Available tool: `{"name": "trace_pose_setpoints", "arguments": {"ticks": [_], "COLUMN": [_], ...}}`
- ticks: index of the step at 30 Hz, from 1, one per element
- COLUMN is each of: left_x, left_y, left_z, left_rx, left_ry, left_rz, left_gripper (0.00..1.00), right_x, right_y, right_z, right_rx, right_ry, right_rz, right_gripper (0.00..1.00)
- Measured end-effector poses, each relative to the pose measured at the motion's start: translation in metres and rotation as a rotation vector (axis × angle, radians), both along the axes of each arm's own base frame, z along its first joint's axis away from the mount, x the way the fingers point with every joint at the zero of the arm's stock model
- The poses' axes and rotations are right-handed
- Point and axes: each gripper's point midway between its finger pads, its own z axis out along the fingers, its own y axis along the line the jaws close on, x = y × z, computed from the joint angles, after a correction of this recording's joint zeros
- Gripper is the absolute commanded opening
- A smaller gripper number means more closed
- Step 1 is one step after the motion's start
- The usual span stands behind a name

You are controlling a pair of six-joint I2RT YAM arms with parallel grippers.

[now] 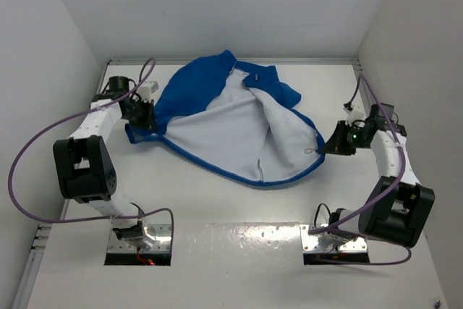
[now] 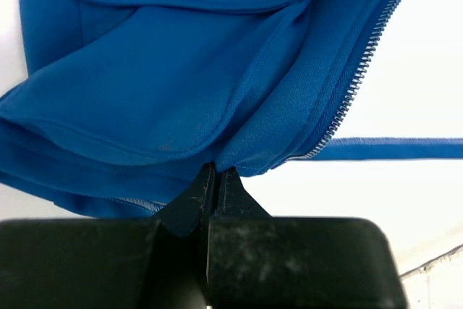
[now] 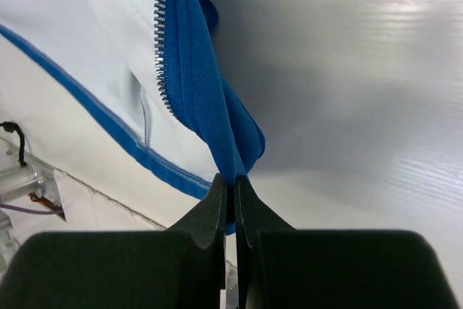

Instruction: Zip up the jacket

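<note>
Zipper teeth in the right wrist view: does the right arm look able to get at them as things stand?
Probably not without letting go: the right gripper is shut on the jacket, on its blue edge just below the zipper teeth. Nothing else blocks them; they lie exposed along that edge.

A white table (image 1: 231, 204) stands boxed in by plain white walls: back wall (image 1: 224, 5), left wall (image 1: 36, 48), right wall (image 1: 423, 27). Soft, even light. A glossy strip (image 1: 239, 236) lies near the front edge.

No readable text or labels anywhere — views possibly too coarse.
</note>
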Motion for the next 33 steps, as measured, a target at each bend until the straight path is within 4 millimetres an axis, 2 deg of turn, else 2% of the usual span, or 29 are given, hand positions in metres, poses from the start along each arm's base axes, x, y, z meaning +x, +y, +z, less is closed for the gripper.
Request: {"name": "trace_pose_setpoints", "arguments": {"ticks": [9, 13, 16, 26, 33], "left_x": [0.005, 0.005, 0.006, 0.020, 0.027], "left_y": [0.020, 0.037, 0.041, 0.042, 0.043], "left_z": [-0.001, -0.010, -0.011, 0.005, 0.002], "left_rx": [-0.035, -0.056, -0.075, -0.115, -0.147], "left_ry": [-0.007, 0.017, 0.023, -0.014, -0.004], "left_rz": [0.075, 0.131, 0.151, 0.167, 0.167], "left_gripper": [0.01, 0.04, 0.06, 0.06, 0.10], "right_x": [-0.009, -0.007, -0.007, -0.014, -0.015], "right_y": [-0.037, -0.057, -0.065, -0.077, -0.083], "right_z": [0.006, 0.011, 0.013, 0.009, 0.010], "right_rx": [-0.033, -0.051, -0.056, -0.060, -0.066], "right_ry": [0.012, 0.000, 0.001, 0.014, 0.007], "right_rz": [-0.072, -0.105, -0.108, -0.109, -0.105], "right_gripper": [0.00, 0.00, 0.00, 0.00, 0.00]}}
